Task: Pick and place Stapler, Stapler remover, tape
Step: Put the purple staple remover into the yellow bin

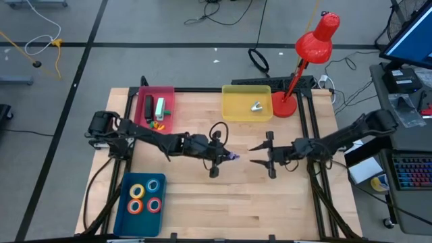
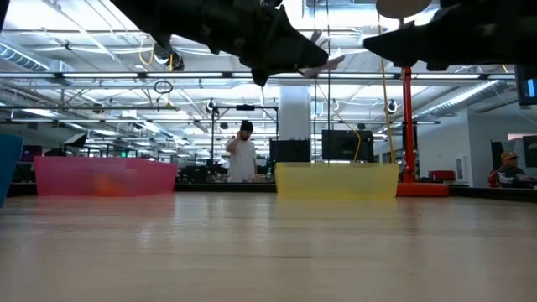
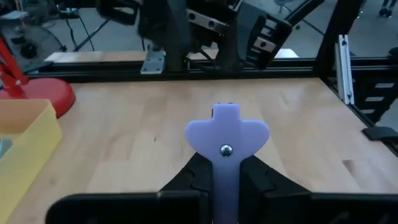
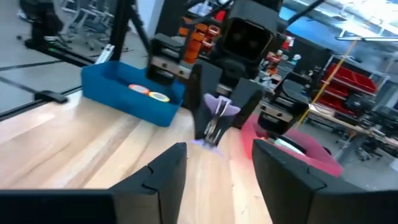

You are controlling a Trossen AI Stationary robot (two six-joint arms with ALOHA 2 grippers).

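Above the middle of the table, my left gripper [image 1: 228,157] is shut on a lavender stapler remover [image 3: 227,134], which also shows in the right wrist view [image 4: 217,112]. My right gripper [image 1: 255,154] faces it from the right, a short gap away, open with nothing between its fingers [image 4: 168,168]. Several tape rolls [image 1: 145,196] lie in a blue tray [image 1: 125,206] at the near left. A pink tray [image 1: 169,94] at the far left holds a black object [image 1: 148,108] and a white-green one [image 1: 160,108]. My left gripper pinches the stapler remover's narrow stem [image 3: 225,180] between its two fingers [image 3: 193,180]. The fingers point nearly level toward the table's right and lie along the remover. The wide lavender head with its rivet [image 3: 226,149] sticks out past the fingertips, clear of the table.
A yellow tray [image 1: 233,111] at the far middle holds a small silver piece [image 1: 256,106]. A red desk lamp [image 1: 314,44] stands on its base [image 1: 283,104] at the far right. Bare wood lies under both grippers and toward the near edge.
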